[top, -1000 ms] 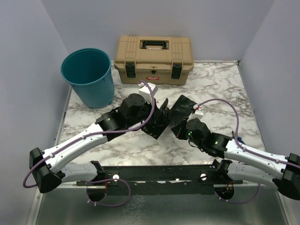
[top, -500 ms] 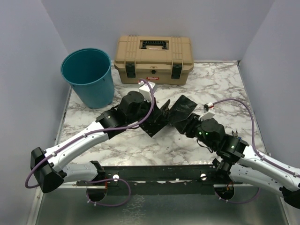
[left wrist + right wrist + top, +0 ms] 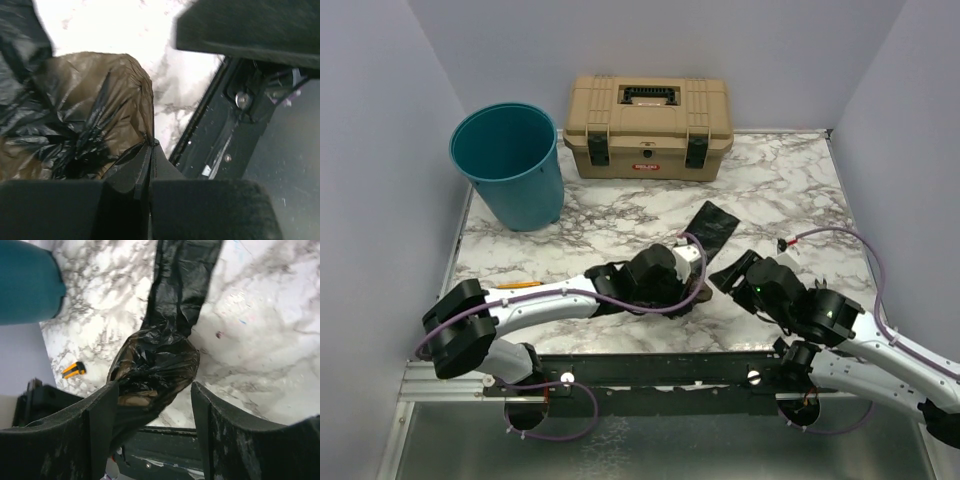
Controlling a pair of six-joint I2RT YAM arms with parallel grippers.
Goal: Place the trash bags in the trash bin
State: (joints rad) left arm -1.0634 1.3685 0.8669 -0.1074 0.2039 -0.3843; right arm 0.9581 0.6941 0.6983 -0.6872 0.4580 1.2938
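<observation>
Since a second ago our left hand (image 3: 150,149) has swung back toward 6 o'clock and our right hand (image 3: 155,387) has let go. The trash bin (image 3: 523,195) stands at 10 o'clock; the left hand is clamped on the trash bags (image 3: 711,226) — lying from centre toward 1 o'clock — and the right hand straddles the bunch, spread wide.

A tan toolbox (image 3: 649,128) with black latches and a black handle stands closed at the far middle of the marble table (image 3: 790,190). A small orange thing (image 3: 518,285) lies near left. A black rail (image 3: 670,372) runs along the near edge.
</observation>
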